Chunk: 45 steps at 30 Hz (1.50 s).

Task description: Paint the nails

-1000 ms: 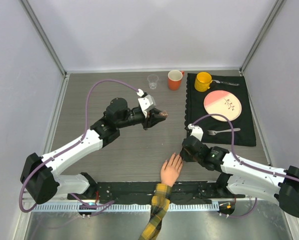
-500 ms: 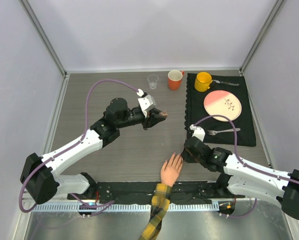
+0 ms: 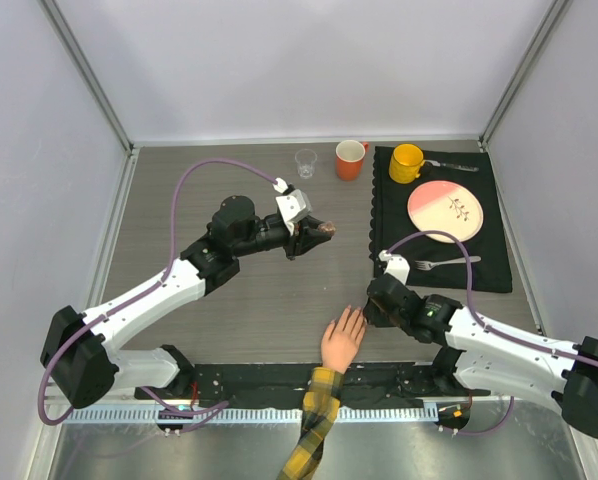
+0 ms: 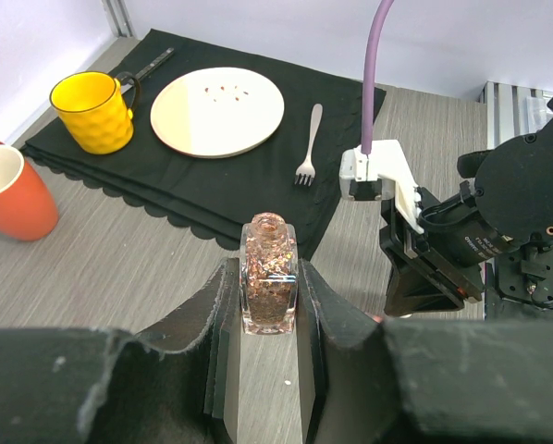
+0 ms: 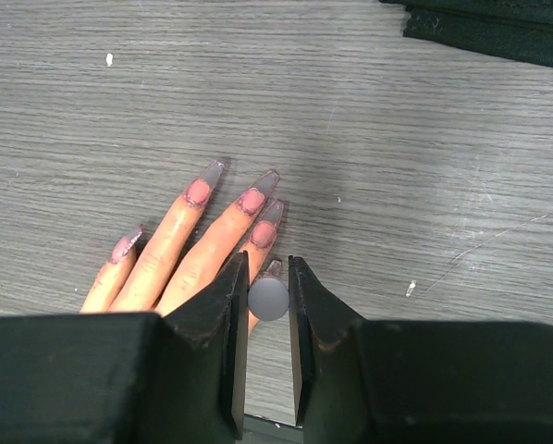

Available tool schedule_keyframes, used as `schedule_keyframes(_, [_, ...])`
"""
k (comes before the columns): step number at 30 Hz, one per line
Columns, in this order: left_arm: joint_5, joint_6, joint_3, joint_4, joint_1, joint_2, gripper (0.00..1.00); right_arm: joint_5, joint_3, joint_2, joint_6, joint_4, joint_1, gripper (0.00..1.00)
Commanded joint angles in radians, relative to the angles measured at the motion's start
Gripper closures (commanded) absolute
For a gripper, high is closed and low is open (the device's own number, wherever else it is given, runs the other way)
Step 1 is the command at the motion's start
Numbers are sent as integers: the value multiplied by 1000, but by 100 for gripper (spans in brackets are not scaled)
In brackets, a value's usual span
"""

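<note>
Right wrist: the nails point up-right; the right gripper pinches a grey cap over them. The left gripper clamps a glitter bottle.

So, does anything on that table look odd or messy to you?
A fake hand in a plaid sleeve lies at the near edge of the table. Its long nails look patchy: pink near the base, grey at the tips. A few white specks dot the table. Nothing looks spilled or toppled.
</note>
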Motion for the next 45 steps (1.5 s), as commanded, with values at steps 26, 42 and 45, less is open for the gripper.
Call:
schedule_keyframes(26, [7, 15, 22, 34, -4, -43, 100, 73, 32, 53, -10, 73, -7, 99])
schedule_keyframes(42, [4, 16, 20, 31, -2, -51, 100, 41, 31, 66, -36, 79, -26, 99])
schedule_keyframes(45, [4, 18, 20, 31, -2, -57, 100, 16, 22, 47, -31, 73, -26, 99])
